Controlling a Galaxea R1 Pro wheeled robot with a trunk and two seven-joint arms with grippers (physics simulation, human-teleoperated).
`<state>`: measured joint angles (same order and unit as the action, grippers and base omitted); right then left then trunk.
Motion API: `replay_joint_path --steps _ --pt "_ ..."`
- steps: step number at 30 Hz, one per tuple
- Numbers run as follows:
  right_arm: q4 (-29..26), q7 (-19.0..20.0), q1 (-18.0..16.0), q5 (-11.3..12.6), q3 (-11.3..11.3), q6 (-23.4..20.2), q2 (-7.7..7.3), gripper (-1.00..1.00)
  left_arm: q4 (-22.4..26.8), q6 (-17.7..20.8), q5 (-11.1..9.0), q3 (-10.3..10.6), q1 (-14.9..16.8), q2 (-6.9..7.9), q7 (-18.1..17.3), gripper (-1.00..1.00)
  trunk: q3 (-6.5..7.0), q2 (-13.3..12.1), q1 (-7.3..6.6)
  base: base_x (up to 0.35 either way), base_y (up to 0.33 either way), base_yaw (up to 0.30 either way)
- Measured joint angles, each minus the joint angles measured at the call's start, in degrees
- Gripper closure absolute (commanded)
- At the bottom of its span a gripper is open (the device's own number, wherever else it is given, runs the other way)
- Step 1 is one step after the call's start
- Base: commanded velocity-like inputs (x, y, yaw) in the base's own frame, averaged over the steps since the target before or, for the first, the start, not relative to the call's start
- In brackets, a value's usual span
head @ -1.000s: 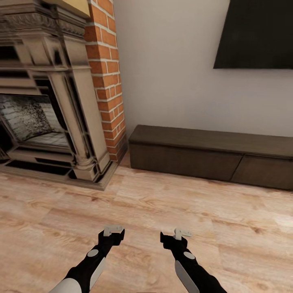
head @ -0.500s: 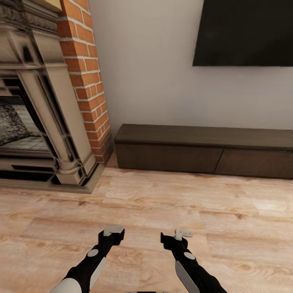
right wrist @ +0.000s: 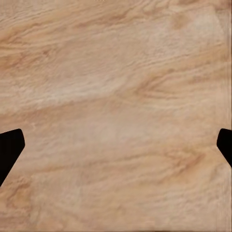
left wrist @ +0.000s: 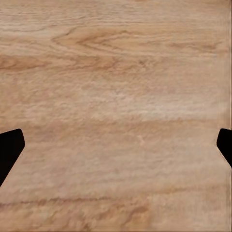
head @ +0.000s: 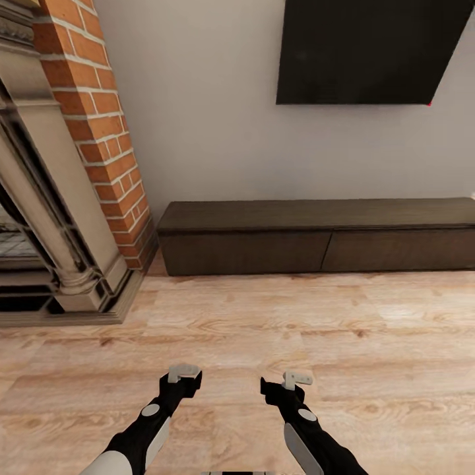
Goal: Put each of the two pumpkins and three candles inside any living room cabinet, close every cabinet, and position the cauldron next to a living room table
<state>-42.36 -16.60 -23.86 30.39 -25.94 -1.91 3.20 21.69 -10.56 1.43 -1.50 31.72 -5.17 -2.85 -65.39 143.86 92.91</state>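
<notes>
Two fronts on the cabinet [head: 316,241]: both look pushed in flush from my head cam; it's a long, low dark-brown unit sitting at about 12 o'clock, flat against the wall.
Cabinet neighbours: brick column [head: 99,132] just beside its left end at roughly 10 o'clock, black TV [head: 369,49] on the wall above it at 1 o'clock.
Fireplace [head: 46,231]: pale carved surround at 9 o'clock, touching the brick column, its base sitting on the floor.
Floor [head: 297,330]: light wood planks between me and the cabinet.
Left gripper [head: 184,375]: low in my head view at about 7 o'clock, well apart from the cabinet; on the left wrist cam its dark fingertips [left wrist: 9,152] sit way out at the edges with just planks between them, so it's spread wide and carrying nothing.
Right gripper [head: 296,379]: same deal at about 5 o'clock; its fingertips [right wrist: 9,152] are wide apart over bare wood on the right wrist cam, nothing in its grasp.
</notes>
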Motion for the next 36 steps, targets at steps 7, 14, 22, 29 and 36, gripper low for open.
replay_joint_path --steps 7,14,22,29,36 --pt "0.4 0.0 0.0 0.0 0.0 0.0 0.00 -1.00 0.0 0.0 0.0 0.0 0.0 -0.01 0.1 -1.00 -0.07 0.0 0.00 0.000 0.000 -0.271" --pt "0.4 0.0 0.0 -0.1 -0.1 0.1 0.07 -1.00 0.0 0.0 0.0 0.0 0.0 0.01 0.2 -1.00 -0.07 0.0 -0.02 0.077 0.000 -0.179" --pt "0.3 -0.1 0.0 -0.3 -0.1 0.0 0.18 -1.00 -0.1 0.0 0.1 0.0 0.0 0.00 0.2 -1.00 -0.07 0.0 -0.03 0.299 0.000 -0.019" --pt "0.0 -0.1 0.0 -0.5 -0.3 0.1 0.42 -1.00 -0.1 0.0 0.1 0.1 0.0 0.01 0.3 -1.00 -0.07 0.0 -0.03 0.322 0.000 -0.001" --pt "-0.3 -1.0 0.0 -0.7 -0.3 0.0 0.73 -1.00 0.0 0.0 0.0 0.0 0.0 0.03 0.2 -1.00 -0.07 0.0 -0.01 0.137 0.000 0.000"
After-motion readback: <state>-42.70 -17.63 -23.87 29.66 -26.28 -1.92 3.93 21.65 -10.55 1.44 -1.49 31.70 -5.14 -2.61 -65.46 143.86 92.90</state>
